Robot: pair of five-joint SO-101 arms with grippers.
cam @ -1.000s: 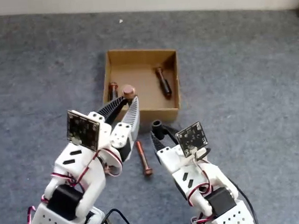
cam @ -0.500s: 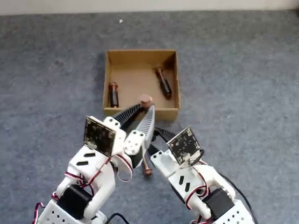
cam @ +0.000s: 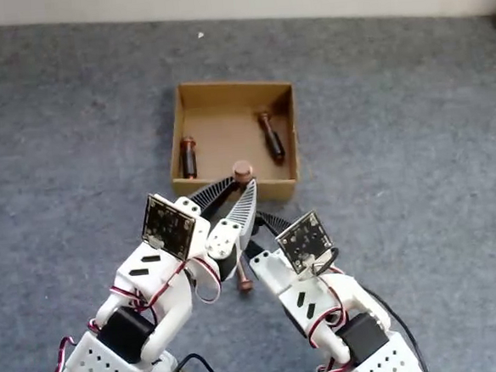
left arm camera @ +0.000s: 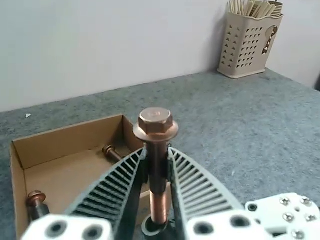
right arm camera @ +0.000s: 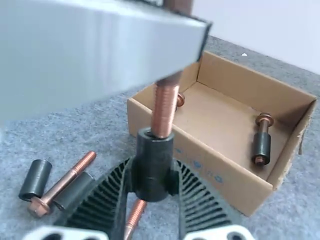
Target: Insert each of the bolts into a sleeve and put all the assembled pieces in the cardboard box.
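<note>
The bolt is clamped upright in the left gripper, head up and threaded end down, with the ribbed jaws closed on its shank just under the flange. Directly beneath it, the sleeve is pinched in the right gripper and stood on end with its bore facing up. The whole move turns on this stack: bolt above, sleeve below, long axes close to one line. The bolt's shank is seen to lean slightly off the sleeve's axis. The tip is seen at the sleeve's mouth and seems to be just inside, though how deep cannot be told. What looks to be called for is a straight push down along that shared axis, with the lean taken out so the threads are not caught on the rim. The bolt is copper-coloured, with a hex head over a round flange; the sleeve is a short, dark, plain tube. The pair is held just in front of the near wall of the cardboard box, where two assembled pieces are already laid. Two spare bolts and two loose sleeves are left on the table by the right arm.
</note>
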